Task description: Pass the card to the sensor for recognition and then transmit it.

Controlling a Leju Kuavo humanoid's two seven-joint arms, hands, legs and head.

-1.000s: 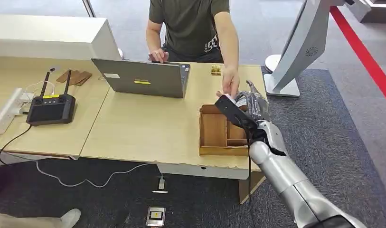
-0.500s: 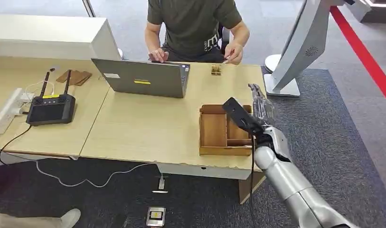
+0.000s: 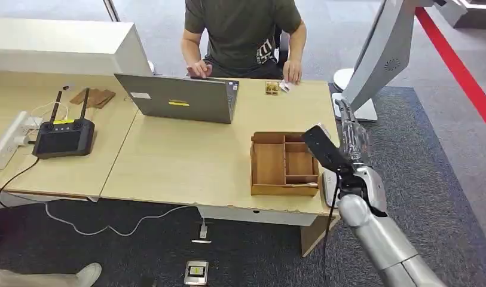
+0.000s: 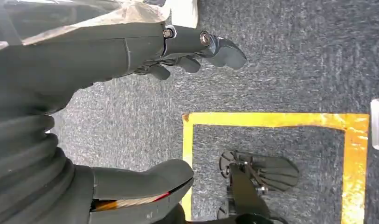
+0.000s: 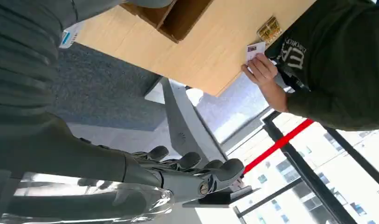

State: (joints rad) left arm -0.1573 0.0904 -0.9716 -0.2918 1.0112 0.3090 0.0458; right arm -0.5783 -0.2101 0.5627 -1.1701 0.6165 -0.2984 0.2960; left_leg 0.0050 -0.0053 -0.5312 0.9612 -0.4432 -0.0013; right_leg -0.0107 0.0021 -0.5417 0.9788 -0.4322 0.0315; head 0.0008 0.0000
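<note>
The right hand (image 3: 350,134) is held open beside the bench (image 3: 186,161), fingers apart, holding nothing. The person's hand (image 3: 292,72) is pressing the card (image 3: 284,86) on the bench's far edge. The left hand (image 4: 131,51) is holding nothing over the floor.

Head view high, facing down over the table (image 3: 186,161), right wrist view close, sharing its wooden tray (image 3: 282,164), left wrist view floorward

The right hand (image 3: 351,134), now empty, is pulling back off the tabletop (image 3: 186,161); the person's hand (image 3: 292,73) is holding the card (image 3: 284,87) near the far edge.
</note>
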